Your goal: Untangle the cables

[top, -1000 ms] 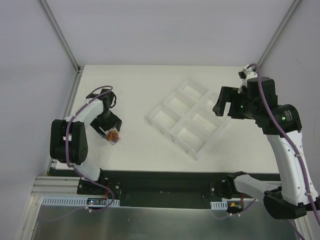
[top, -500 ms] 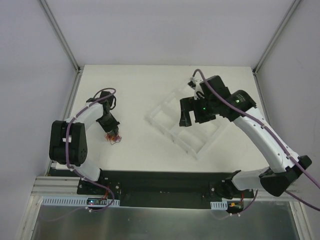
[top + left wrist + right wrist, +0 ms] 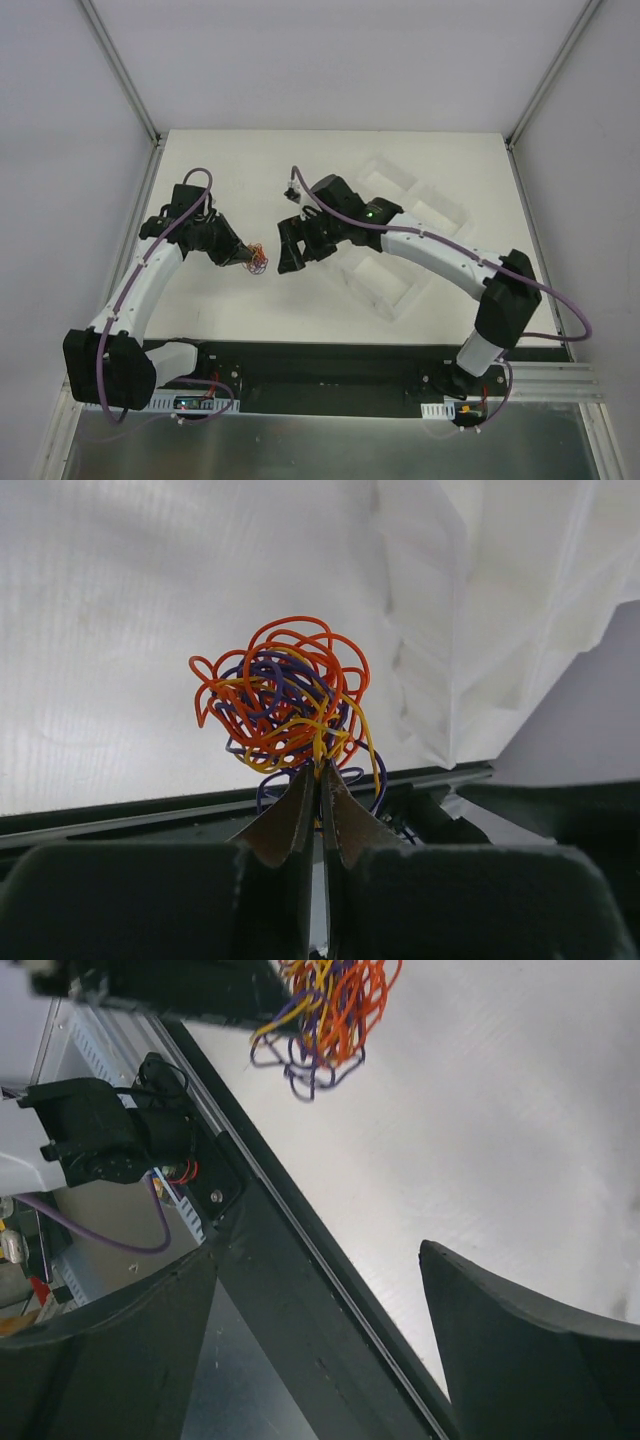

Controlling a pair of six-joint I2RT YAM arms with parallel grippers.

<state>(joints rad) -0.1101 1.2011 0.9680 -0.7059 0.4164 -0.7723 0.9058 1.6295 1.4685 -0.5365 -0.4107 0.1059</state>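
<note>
The cables [image 3: 285,695] are a small tangled ball of thin orange, yellow and dark purple wires. My left gripper [image 3: 320,776] is shut on the ball's lower strands and holds it above the white table. From above, the cables [image 3: 259,263] hang at the tip of the left gripper [image 3: 247,260], left of centre. My right gripper [image 3: 284,250] stands open just right of the ball, not touching it. In the right wrist view the cables [image 3: 330,1010] hang at the top, well beyond the open right gripper [image 3: 315,1265], with nothing between its fingers [image 3: 470,1310].
A white compartment tray [image 3: 388,292] lies right of centre, partly under the right arm. The table's black front rail [image 3: 300,1280] crosses the right wrist view. White walls close in the left, back and right sides.
The left gripper shut on the cables and carried them up and toward the centre. The right arm swung left across the tray to just beside the ball, jaws staying open.
</note>
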